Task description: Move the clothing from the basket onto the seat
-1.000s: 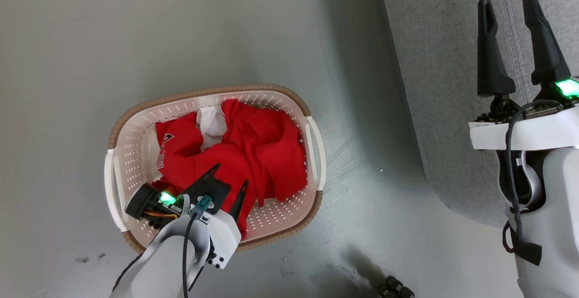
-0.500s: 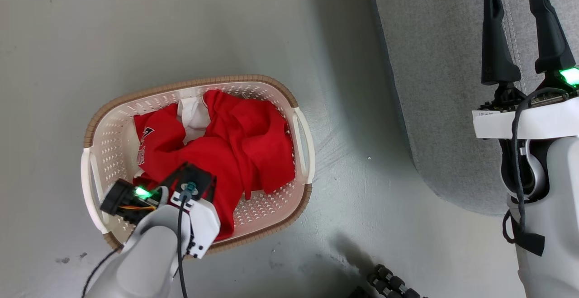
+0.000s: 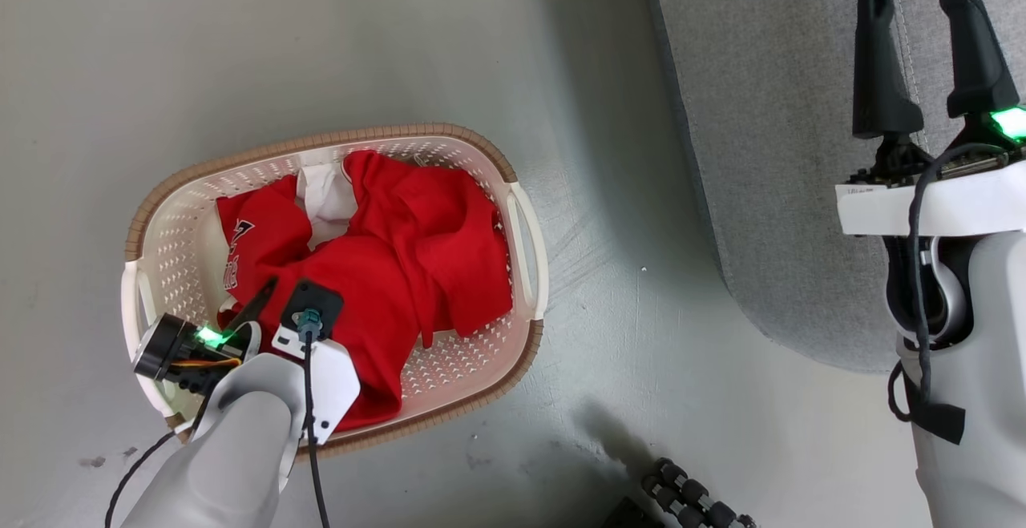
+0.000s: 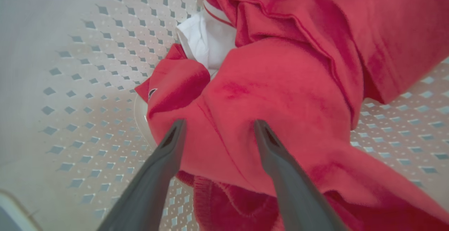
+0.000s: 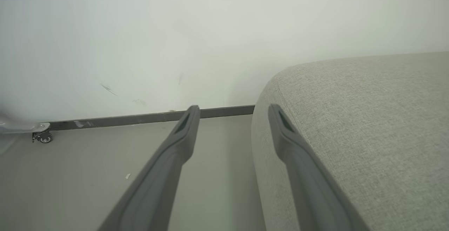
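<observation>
**Transfer not begun; first pick being set up**

- Left gripper (image 4: 219,124): jaws are held apart and nothing is clamped. The tips are set down at a raised fold of the clothing (image 4: 273,83), with red cloth lying between them; contact looks likely but cannot be confirmed.
- Right gripper (image 5: 234,108): jaws are apart and empty, held in the air over the near edge of the seat (image 5: 368,119).
- Clothing: the whole red heap, with a white panel and a dark printed logo showing, is lying inside the basket (image 3: 481,151). How many garments are in it cannot be told.
- Seat: no garment is seen on the grey fabric in view.
- Progress, as judged: nothing has been delivered. Closing on the fold, the lift, the carry and the release are all left to do.
- Surface: the basket is standing on a smooth grey floor (image 3: 321,47), well apart from the seat.
- Room: a plain pale wall (image 5: 210,31) is met by a dark skirting strip (image 5: 140,119). A small caster (image 5: 45,138) is noted at its left end.
</observation>
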`<state>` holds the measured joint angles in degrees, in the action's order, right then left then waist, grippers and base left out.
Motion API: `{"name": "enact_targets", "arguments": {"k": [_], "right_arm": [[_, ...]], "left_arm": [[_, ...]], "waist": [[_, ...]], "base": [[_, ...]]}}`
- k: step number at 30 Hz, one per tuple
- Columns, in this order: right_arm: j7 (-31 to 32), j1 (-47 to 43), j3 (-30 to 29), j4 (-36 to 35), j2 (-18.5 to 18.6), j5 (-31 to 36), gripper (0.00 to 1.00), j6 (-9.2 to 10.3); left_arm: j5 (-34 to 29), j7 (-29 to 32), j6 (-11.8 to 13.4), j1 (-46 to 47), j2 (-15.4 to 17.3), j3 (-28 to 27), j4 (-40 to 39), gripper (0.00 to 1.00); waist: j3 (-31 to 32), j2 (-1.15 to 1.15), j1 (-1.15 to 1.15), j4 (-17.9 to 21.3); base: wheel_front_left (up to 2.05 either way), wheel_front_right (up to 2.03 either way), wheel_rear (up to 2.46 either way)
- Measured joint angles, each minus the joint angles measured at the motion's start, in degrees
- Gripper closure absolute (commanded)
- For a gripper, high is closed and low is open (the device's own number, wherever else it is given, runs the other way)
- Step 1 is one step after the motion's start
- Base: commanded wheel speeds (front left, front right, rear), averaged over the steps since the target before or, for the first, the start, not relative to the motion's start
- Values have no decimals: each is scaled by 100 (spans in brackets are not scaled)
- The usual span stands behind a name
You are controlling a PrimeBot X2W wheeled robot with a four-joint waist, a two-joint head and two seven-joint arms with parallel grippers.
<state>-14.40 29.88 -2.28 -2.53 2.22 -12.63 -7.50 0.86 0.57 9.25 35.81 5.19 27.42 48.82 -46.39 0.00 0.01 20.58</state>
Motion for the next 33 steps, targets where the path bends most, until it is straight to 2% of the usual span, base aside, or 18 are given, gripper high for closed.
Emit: {"name": "enact_targets", "arguments": {"k": [6,7,8,9,11,21,33], "right_arm": [[-5,5,71,15,0,-43,0,0],[-5,5,77,20,-1,-43,0,0],[-5,5,76,24,-1,-43,0,0],[-5,5,73,31,0,-43,0,0],[-5,5,64,43,0,-43,0,0],[-5,7,35,74,0,-43,0,0],[-5,113,-68,152,0,-24,0,0]], "left_arm": [[1,108,18,23,-19,3,176,2],[2,131,16,23,-22,5,187,23],[4,146,14,23,-30,5,194,50],[10,146,10,23,-38,9,200,61],[10,146,10,27,-63,23,215,100],[40,137,-53,141,-115,56,289,100],[326,-332,-345,158,-167,70,-153,100]], "waist": [[-60,0,0,42],[-70,0,0,48],[-77,0,0,54],[-83,0,0,58],[-85,0,0,59],[-42,0,0,36],[135,0,0,-121]], "base": [[0,0,0],[0,0,0],[0,0,0],[0,0,0],[0,0,0],[0,0,0],[0,0,0]]}}
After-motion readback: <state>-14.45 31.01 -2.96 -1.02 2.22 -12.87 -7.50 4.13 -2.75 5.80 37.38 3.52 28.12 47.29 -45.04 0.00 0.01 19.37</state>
